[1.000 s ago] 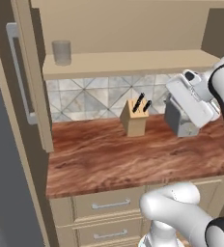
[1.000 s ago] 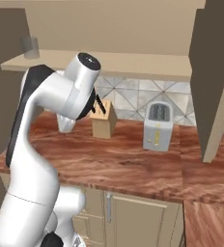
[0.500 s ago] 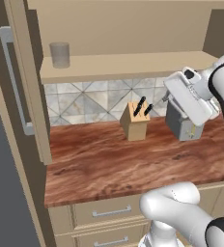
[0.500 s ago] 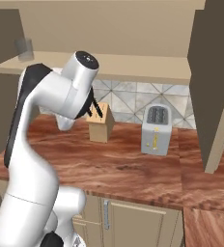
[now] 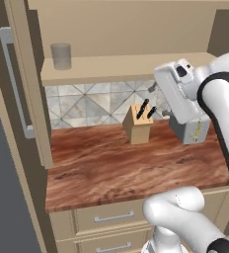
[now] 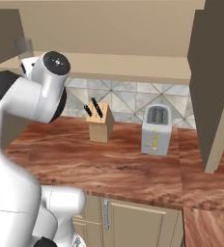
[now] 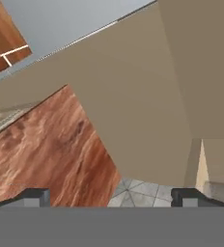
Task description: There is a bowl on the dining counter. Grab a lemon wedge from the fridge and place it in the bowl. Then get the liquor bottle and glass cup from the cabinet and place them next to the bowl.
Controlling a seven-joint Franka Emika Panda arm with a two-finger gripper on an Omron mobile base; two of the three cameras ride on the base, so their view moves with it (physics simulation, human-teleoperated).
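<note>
The glass cup (image 5: 61, 55) sits on the cabinet (image 5: 121, 69) shelf, up and left of the spread, empty pincer (image 7: 111, 197), as the base has rolled closer for the reach.

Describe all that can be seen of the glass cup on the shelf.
The cup is a short, plain tumbler of translucent grey glass, with straight sides and no handle. It looks empty. It stands upright at the left end of the beige shelf in the open cabinet, near the door, and touches only the shelf. From the right base view it shows faintly behind the arm.
</note>
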